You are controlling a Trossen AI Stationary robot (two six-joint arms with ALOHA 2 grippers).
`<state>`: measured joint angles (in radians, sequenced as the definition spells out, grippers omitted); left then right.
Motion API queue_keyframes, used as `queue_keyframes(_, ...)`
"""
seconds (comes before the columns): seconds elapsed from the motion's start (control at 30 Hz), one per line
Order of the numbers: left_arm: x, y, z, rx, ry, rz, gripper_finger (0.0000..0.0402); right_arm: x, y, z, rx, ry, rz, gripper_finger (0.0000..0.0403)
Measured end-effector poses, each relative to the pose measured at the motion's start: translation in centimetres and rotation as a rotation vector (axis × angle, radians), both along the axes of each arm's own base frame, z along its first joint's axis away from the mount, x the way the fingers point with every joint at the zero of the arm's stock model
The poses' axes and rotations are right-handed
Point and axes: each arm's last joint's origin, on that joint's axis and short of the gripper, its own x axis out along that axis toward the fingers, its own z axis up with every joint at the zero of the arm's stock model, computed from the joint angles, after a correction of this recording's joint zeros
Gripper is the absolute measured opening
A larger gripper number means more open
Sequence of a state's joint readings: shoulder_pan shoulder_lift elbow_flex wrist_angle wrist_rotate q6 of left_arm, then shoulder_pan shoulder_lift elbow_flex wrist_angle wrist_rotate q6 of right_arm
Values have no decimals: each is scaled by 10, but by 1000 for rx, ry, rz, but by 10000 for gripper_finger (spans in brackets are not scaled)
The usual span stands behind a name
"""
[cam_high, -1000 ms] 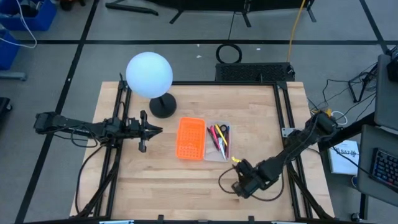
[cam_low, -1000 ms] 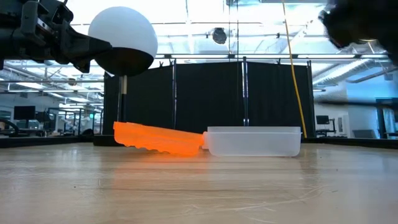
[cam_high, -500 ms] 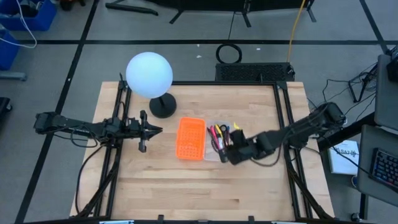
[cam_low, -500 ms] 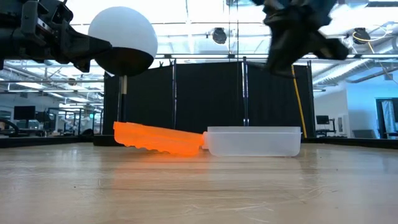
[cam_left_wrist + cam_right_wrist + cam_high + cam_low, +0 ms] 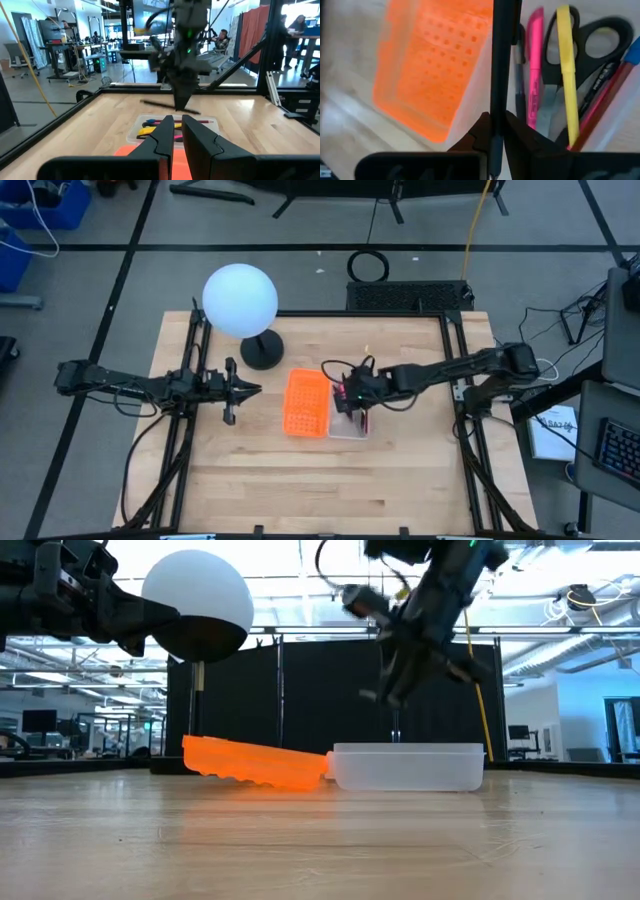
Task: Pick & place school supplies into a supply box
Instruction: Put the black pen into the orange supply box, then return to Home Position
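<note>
Currently the supply box (image 5: 348, 412), a clear shallow plastic tray, sits near the middle of the wooden table (image 5: 300, 480), its left side touching the orange perforated tray (image 5: 307, 402). In the low view the orange tray (image 5: 255, 762) lies tilted, one end raised, against the box (image 5: 407, 767).

Contents of the box, seen in the right wrist view: a pink pen (image 5: 534, 65), a yellow pen (image 5: 566, 70), scissors with black handles (image 5: 590, 45), a red pen (image 5: 600, 112) and at least one dark pen (image 5: 519, 85). All lie lengthwise, side by side and overlapping.

The right gripper (image 5: 350, 392) hangs above the box, its arm reaching in from the table's right side. Its fingers (image 5: 515, 132) are clenched on a black pen (image 5: 498, 60), which runs straight out between them and is held over the box's edge nearest the orange tray. In the low view the gripper (image 5: 395, 680) is clear of the box's rim; whether the black pen's tip touches anything inside cannot be determined, as that view is blurred.

The left gripper (image 5: 243, 389) is idle near the table's left edge, raised, pointing toward the trays. Its fingers (image 5: 162, 135) stand close together with a narrow gap and nothing between them.

A lamp with a white globe (image 5: 240, 300) on a dark round base (image 5: 262, 350) stands at the table's far left, behind the orange tray.
</note>
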<state>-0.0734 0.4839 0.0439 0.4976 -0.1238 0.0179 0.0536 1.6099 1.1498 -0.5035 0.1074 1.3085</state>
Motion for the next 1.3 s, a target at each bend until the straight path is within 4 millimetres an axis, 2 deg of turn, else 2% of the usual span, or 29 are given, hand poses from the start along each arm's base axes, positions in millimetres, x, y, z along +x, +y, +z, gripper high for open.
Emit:
queue_keyframes(0.37, 0, 0, -1, 4, 9, -1, 47, 22, -25, -69, 180, 74, 39, 22)
queue_keyframes(0.53, 0, 0, -1, 3, 9, -1, 47, 28, -28, -79, 188, 64, 50, 30)
queue_keyframes(0.7, 0, 0, -1, -1, 9, -2, 47, 29, -29, -78, 166, 50, 58, 62)
queue_keyframes(0.9, 0, 0, -1, -26, 8, -4, 47, 26, -29, -67, 130, 22, 70, 105)
queue_keyframes(1.13, 0, -1, -1, -30, 6, -49, 47, 9, -28, -17, -50, -63, 164, 132)
queue_keyframes(1.2, 0, -2, -1, -29, 5, -54, 47, 1, -22, -1, -154, -73, 234, 133)
queue_keyframes(1.3, 0, -2, 0, -29, 1, -55, 47, -14, -2, 26, -408, -89, 357, 122)
